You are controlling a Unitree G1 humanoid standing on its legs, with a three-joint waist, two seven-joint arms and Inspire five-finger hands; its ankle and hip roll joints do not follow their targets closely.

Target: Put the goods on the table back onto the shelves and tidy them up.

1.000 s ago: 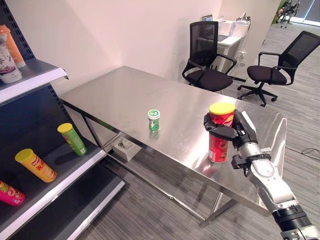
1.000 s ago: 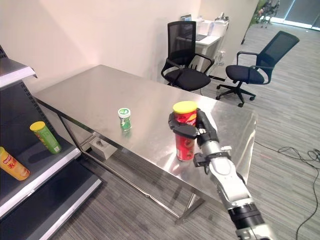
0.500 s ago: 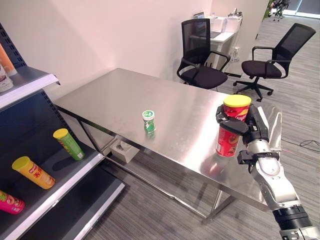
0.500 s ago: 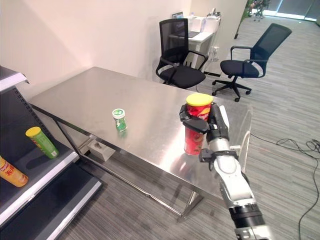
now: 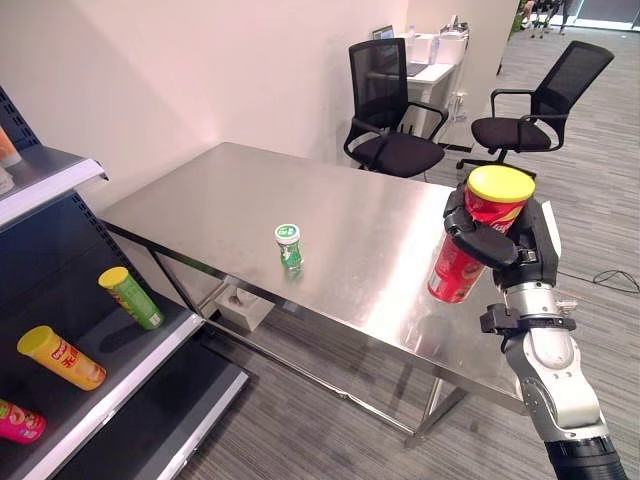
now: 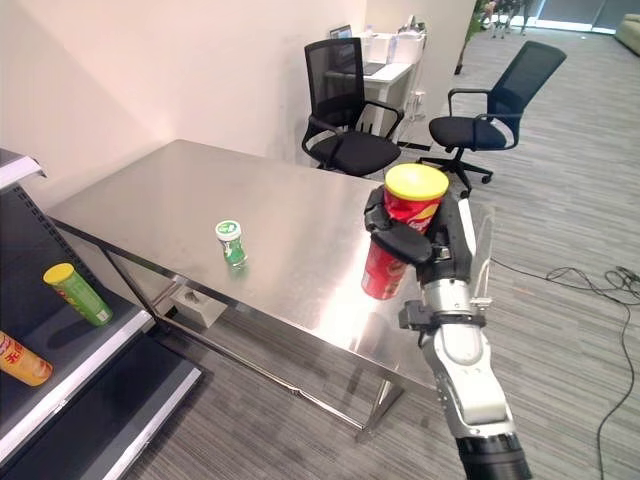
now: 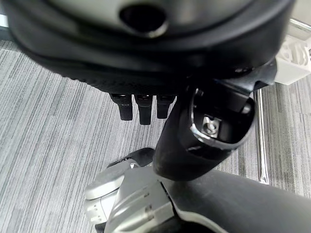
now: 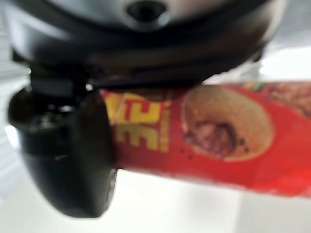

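Holding the red can (image 5: 468, 245) tight near its yellow lid, the right hand (image 5: 515, 250) has it tipped above the table (image 5: 230, 205) edge. It looks light, stiff and slippery; the middle seems a safer grip.

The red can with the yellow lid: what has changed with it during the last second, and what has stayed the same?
The right hand, still curled round the red can, has lifted it off the steel table and tipped it, lid toward the robot's right. A second ago it stood upright on the table. The small green container stays standing on the table; the cans on the shelf stand as before.
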